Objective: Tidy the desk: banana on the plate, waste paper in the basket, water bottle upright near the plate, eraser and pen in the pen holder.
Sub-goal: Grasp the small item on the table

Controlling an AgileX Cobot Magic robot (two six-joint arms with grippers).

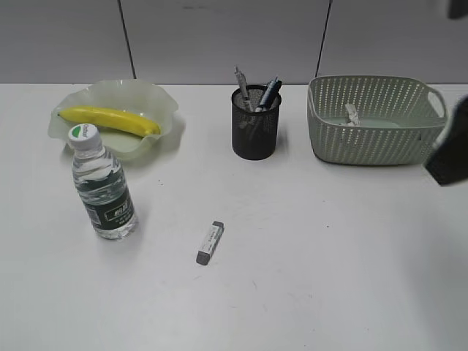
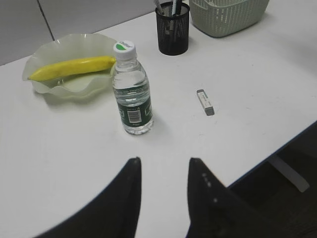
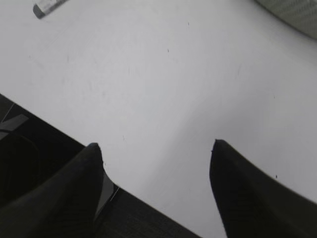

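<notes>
Where the plain white flat desk meets the grey wall panels along its far edge, three containers stand in a row. Largest is the pale green rectangular plastic basket with perforated sides, near the far right corner; a small crumpled wad of white waste paper lies inside it. Near the far left corner sits the pale green translucent plate with a wavy rim, and the long curved yellow banana rests in it. Just in front of the plate, toward the left edge, the small clear plastic water bottle with dark green label and white cap stands upright. At the middle of the far edge is the black wire-mesh cylindrical pen holder, with several pens sticking out of its top. The small grey-and-white rectangular eraser lies flat on the bare desk near its centre, well apart from the holder and the bottle. Left gripper: dark fingers parted, nothing between them, hanging over the near edge in front of the bottle. Right gripper: fingers spread wide, nothing held, over the near edge; the eraser shows at the top left of its wrist view. A blurred dark piece of the right arm shows at the exterior view's right side.
</notes>
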